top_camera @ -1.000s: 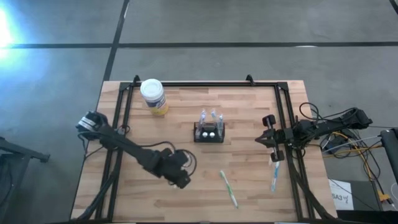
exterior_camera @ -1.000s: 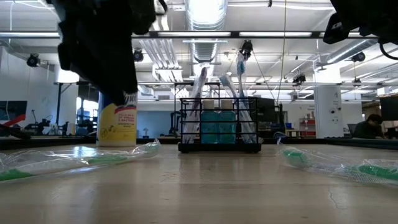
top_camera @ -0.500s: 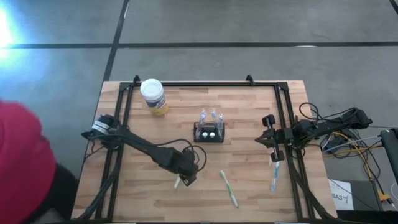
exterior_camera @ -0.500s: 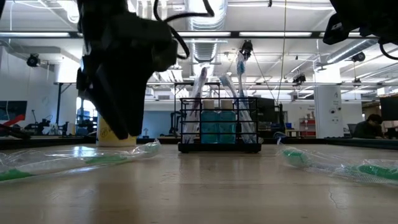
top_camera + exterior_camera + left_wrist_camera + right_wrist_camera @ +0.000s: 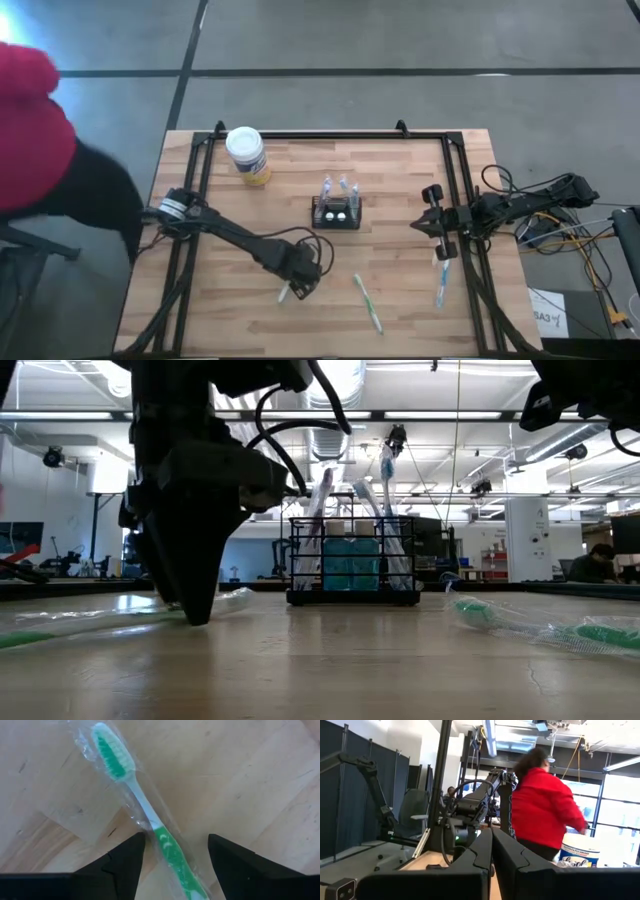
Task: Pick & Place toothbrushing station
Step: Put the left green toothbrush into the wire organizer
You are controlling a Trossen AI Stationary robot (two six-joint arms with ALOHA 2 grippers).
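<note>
**Left gripper low over a wrapped toothbrush**

We see the left gripper (image 5: 296, 288) down at the wooden tabletop (image 5: 400, 200), jaws open astride a green-and-white toothbrush in clear wrap (image 5: 145, 812). The black slotted box-shaped toothbrushing station (image 5: 335, 214) stands mid-tabletop, well apart. The right gripper (image 5: 437, 222) waits at the right edge, jaws closed, empty.
</note>
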